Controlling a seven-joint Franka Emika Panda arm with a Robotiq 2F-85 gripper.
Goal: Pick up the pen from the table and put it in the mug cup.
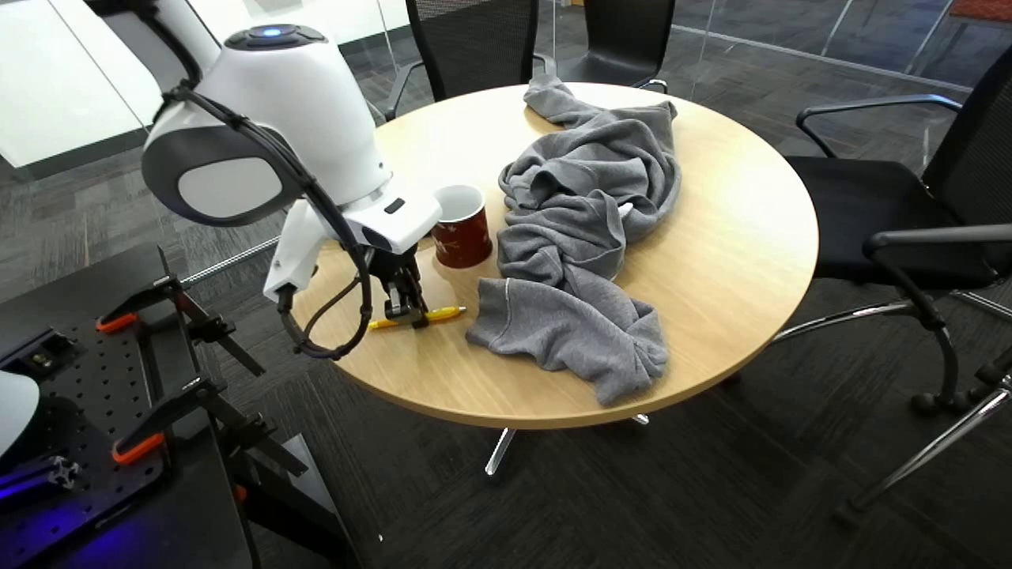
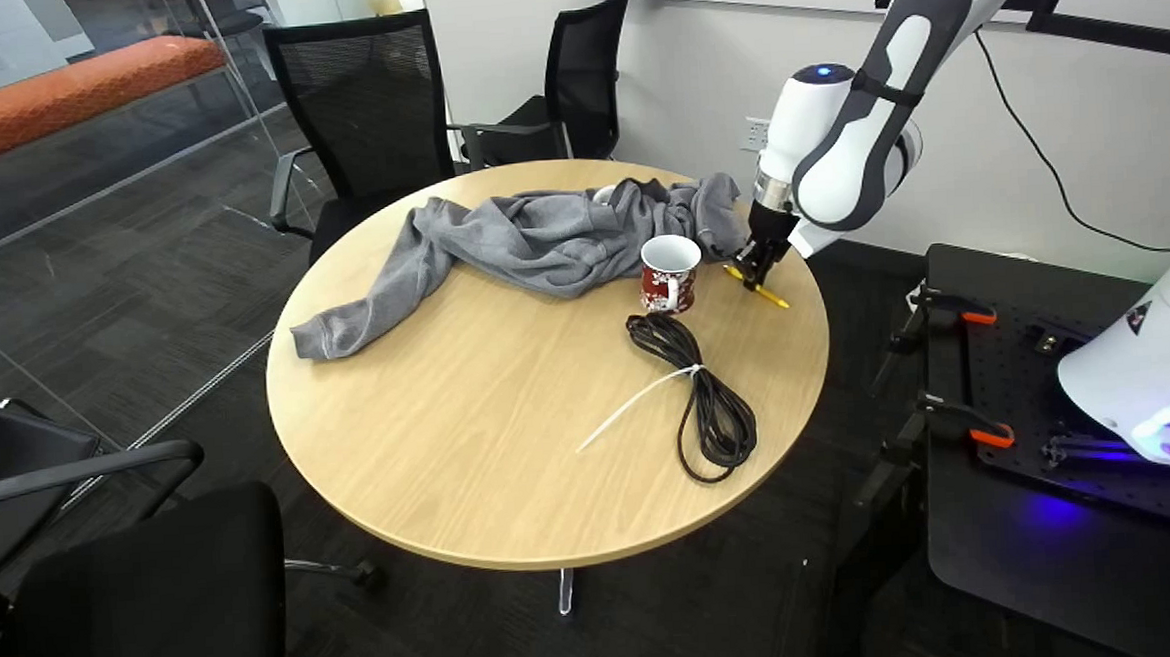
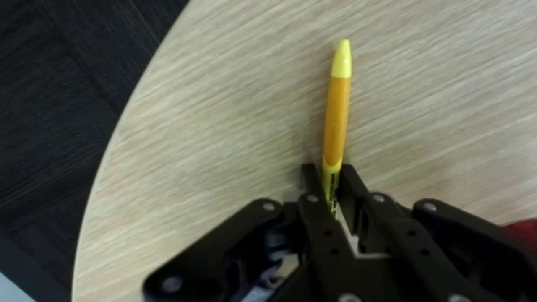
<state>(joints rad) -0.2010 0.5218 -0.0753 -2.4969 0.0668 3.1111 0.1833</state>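
The gripper point(image 3: 330, 180) looked to be closing on the pen point(image 3: 337, 117) approx. mid-barrel, one finger on each side, not yet tight. The pen lay flat on the table point(image 2: 489, 414), prob. not lifted yet; slight clearance, if any, cdn't be told. Wrist view: its long axis ran abt. 6 to 12 o'clock, tapered yellow end at 12, the other end hidden under the gripper. The mug point(image 3: 525, 230) showed only as a red edge betw. 3 & 4 o'clock from the fingertips. In an exterior view the mug point(image 1: 464, 237) stood upright, nr. the gripper at approx. 1 o'clock, w/ the pen lying abt. 9 to 3. So the carry looked short & sideways to the pen's length. I'd judge: lift first, then tip the axis from flat to upright, one end down over the mouth; kept level, it'd likely bridge the rim.
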